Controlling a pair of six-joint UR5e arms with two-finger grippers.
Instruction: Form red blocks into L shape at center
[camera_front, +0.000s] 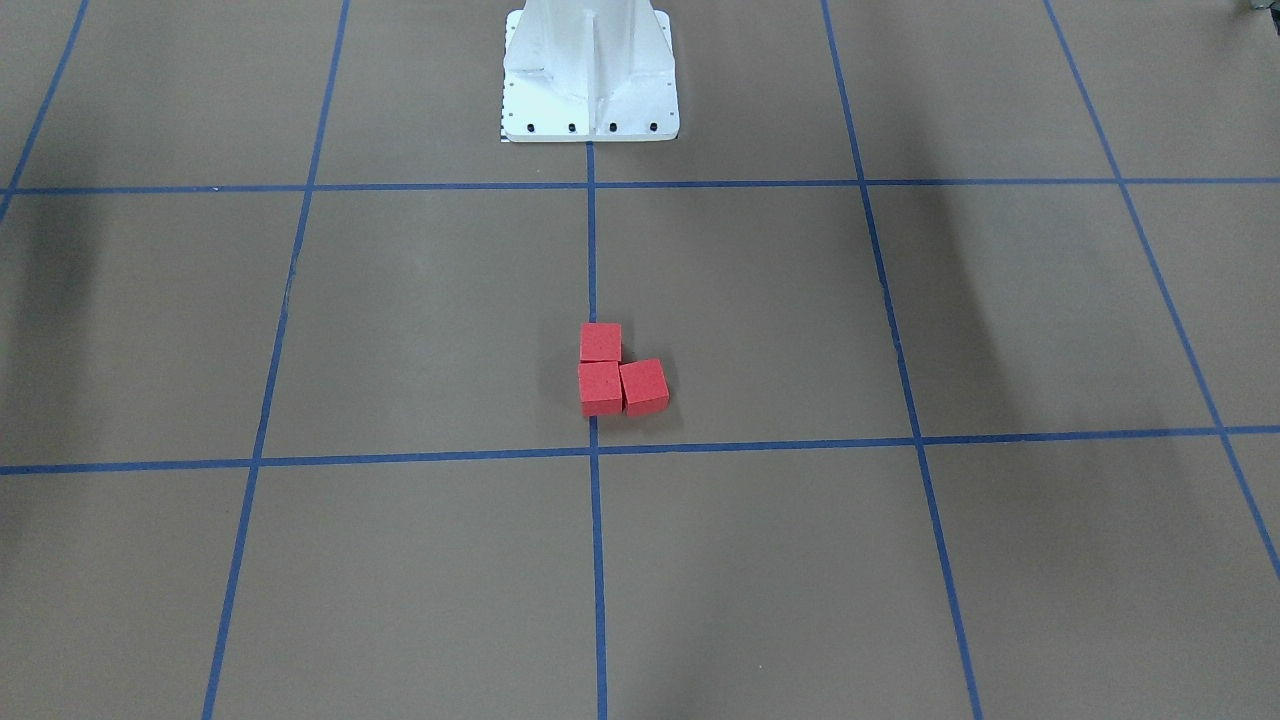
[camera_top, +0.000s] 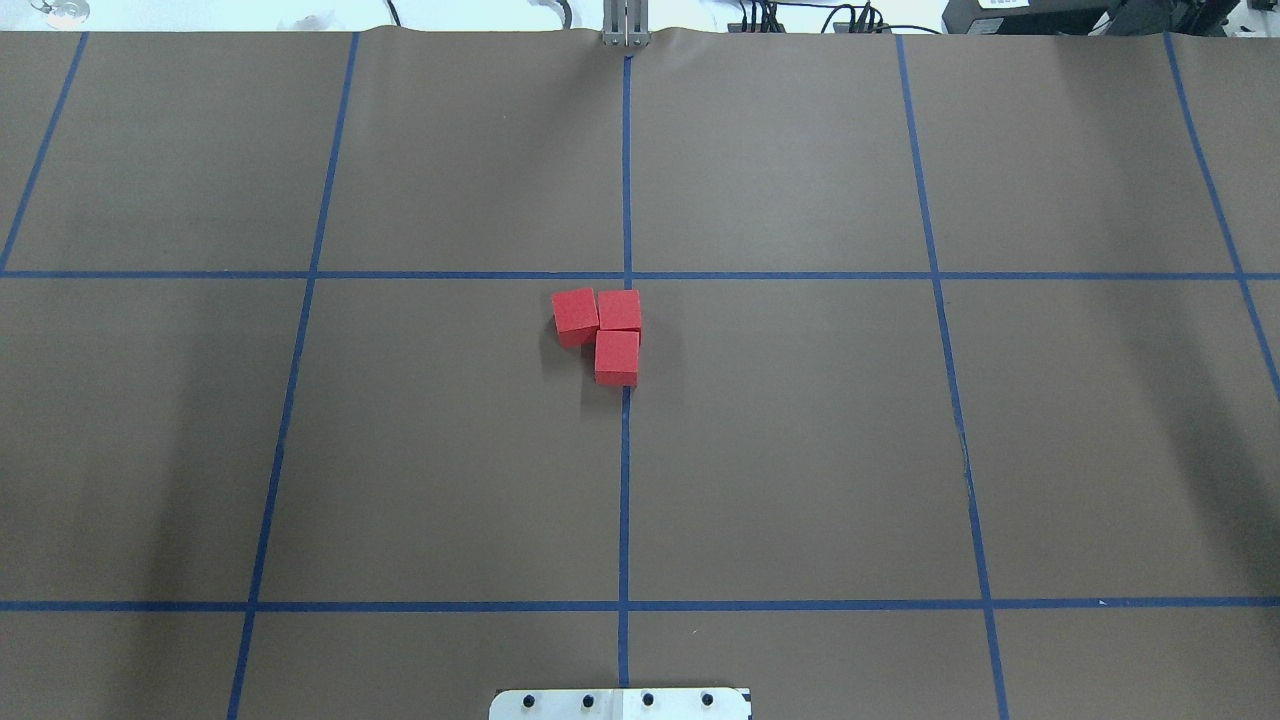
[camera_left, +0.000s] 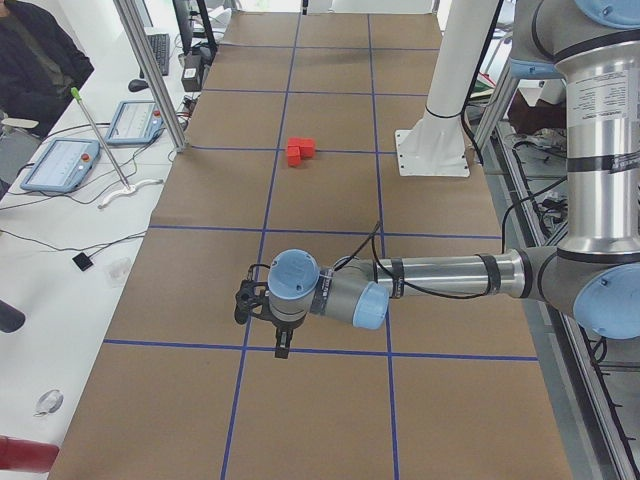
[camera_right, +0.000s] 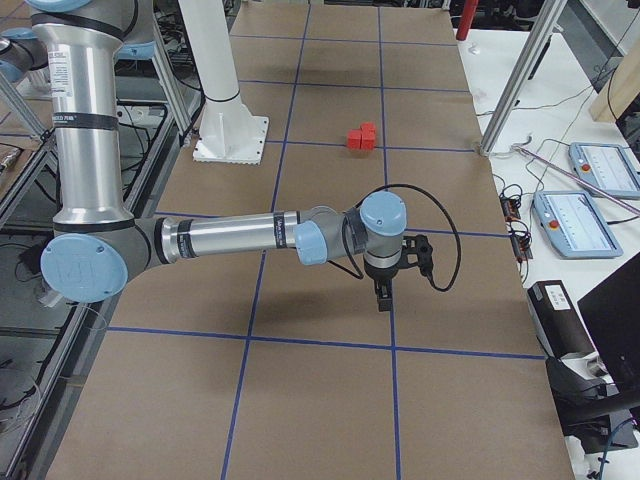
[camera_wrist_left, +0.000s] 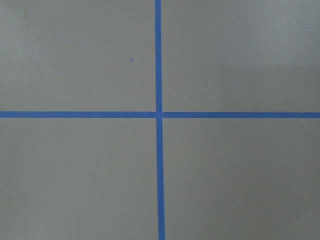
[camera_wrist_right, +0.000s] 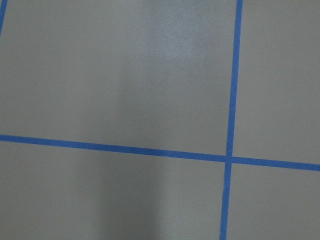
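Three red blocks sit touching in an L shape on the brown floor, on the middle lengthwise blue tape line. They also show in the front view, the left side view and the right side view. My left gripper shows only in the left side view, far from the blocks; I cannot tell if it is open or shut. My right gripper shows only in the right side view, also far from the blocks; I cannot tell its state. Both wrist views show only floor and tape.
The white robot base stands behind the blocks. Operator tablets lie on the white side table beyond the floor's far edge, and a person sits there. Metal frame posts stand at that edge.
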